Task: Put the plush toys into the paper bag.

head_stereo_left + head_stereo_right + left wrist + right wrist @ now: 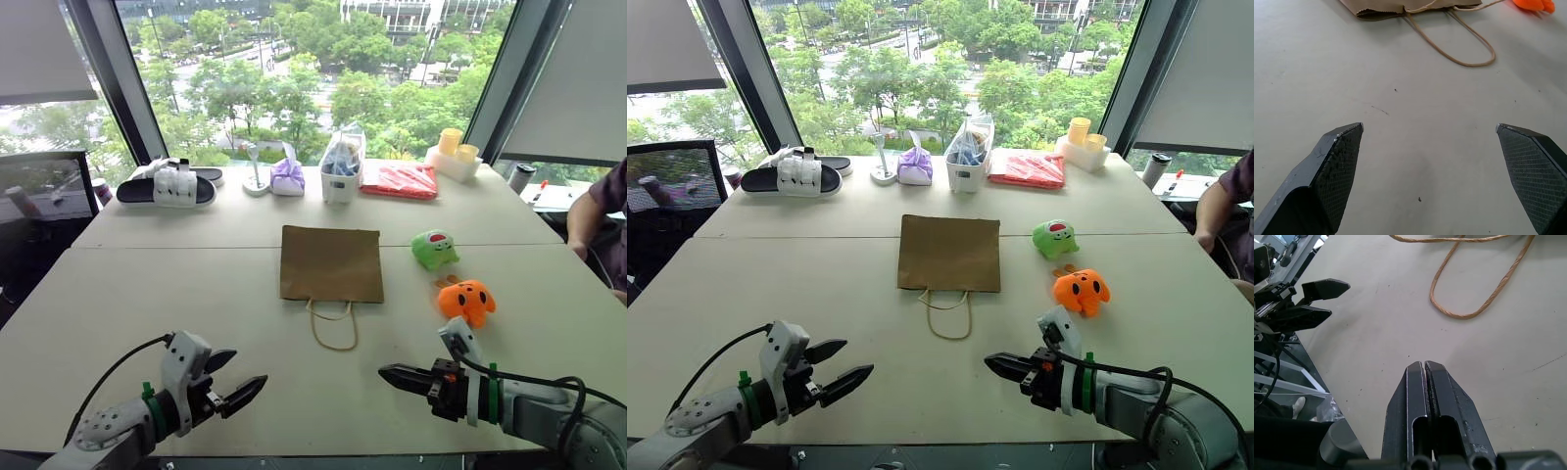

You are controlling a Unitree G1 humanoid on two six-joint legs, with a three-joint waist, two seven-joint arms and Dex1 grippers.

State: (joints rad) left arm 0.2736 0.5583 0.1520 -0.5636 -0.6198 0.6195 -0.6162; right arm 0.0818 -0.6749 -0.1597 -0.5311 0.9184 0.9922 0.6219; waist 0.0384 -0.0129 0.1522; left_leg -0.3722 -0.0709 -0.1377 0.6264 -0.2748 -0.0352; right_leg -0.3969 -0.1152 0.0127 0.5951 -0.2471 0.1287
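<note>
Brown kraft paper bag (331,262) lies flat at the middle of the pale table (176,294), its twisted loop handles (333,326) trailing toward the robot; no print or logo reads on it. The green plush toy (434,249) sits just right of the bag, the orange plush toy (466,300) nearer the robot, both on the tabletop and outside the bag. The left gripper (235,380) hovers low over the near edge, jaws spread wide and empty. The right gripper (392,375) hangs near the orange toy, fingers pressed together on nothing. No writing is legible on the items along the window
</note>
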